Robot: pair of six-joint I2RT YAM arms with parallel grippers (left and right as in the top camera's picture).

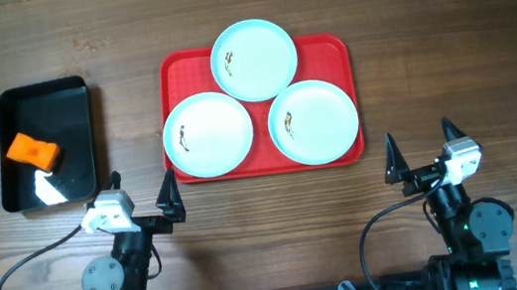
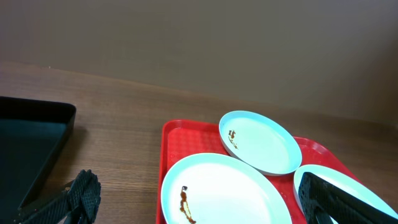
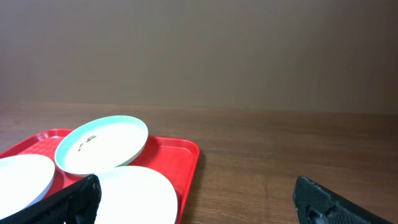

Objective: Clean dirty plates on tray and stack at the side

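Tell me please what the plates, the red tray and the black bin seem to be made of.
Plates: pale blue, smooth, slightly shiny; plastic or glazed ceramic, cannot tell.
Tray: red, likely plastic, by its moulded rim and rounded corners.
Bin: black, glossy, reflecting light; probably plastic.

The left arm [image 1: 113, 272] sits folded low over its base, wrist aimed forward. The left gripper [image 1: 143, 195] has its jaws spread wide with nothing between them, and its dark textured fingers [image 2: 84, 193] show only at the bottom corners of the left wrist view. The right arm [image 1: 474, 222] takes the same folded pose on the other side, and the right gripper [image 1: 422, 155] likewise has its jaws wide apart and gripping nothing, its fingers [image 3: 78, 198] low at both edges of the right wrist view.
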